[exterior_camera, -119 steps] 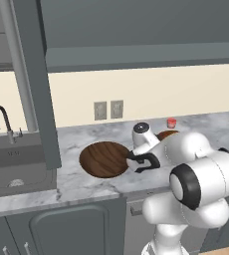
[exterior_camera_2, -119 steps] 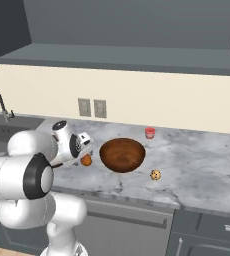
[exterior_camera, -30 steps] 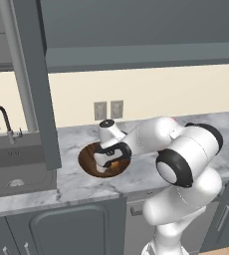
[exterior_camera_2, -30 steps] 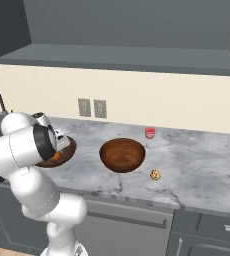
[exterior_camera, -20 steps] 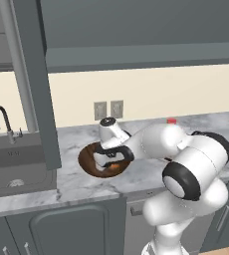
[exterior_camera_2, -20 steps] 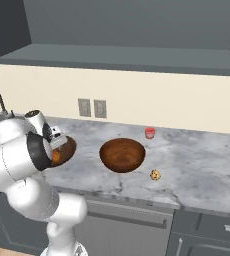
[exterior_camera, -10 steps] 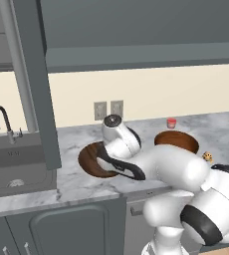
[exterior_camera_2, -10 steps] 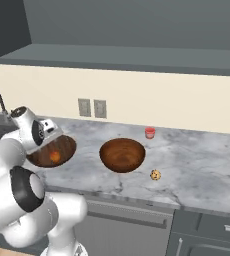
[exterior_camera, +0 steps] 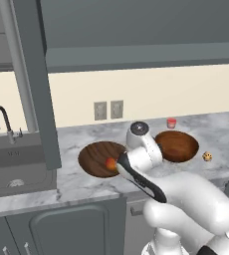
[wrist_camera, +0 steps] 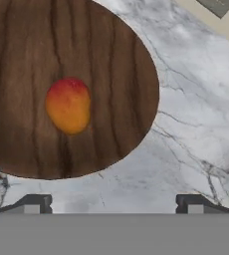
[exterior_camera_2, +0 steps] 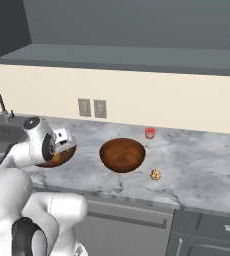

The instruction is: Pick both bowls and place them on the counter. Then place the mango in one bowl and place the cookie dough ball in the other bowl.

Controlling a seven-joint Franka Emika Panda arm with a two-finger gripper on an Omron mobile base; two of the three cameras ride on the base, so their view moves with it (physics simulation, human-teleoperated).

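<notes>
Here the oval mango (wrist_camera: 68, 105) lies in the wide, grained wooden bowl (wrist_camera: 111, 60); fingers (wrist_camera: 114, 201) spread wide, empty.

A: Colours, quick?
B: Wide bowl (wrist_camera: 32, 60) was dk brown w/ streaky grain; mango (wrist_camera: 68, 105) red on top, orange-yellow below.
A: Other bowl?
B: Deeper bowl (exterior_camera_2: 122, 154) was reddish-brown. Dough ball (exterior_camera_2: 155, 175) tan w/ dk specks.
A: Desk?
B: Desk (exterior_camera_2: 197, 165) grey-white marble, grey veins; cabinets (exterior_camera: 61, 229) dk grey. Small cylinder (exterior_camera_2: 150, 132) red.
</notes>
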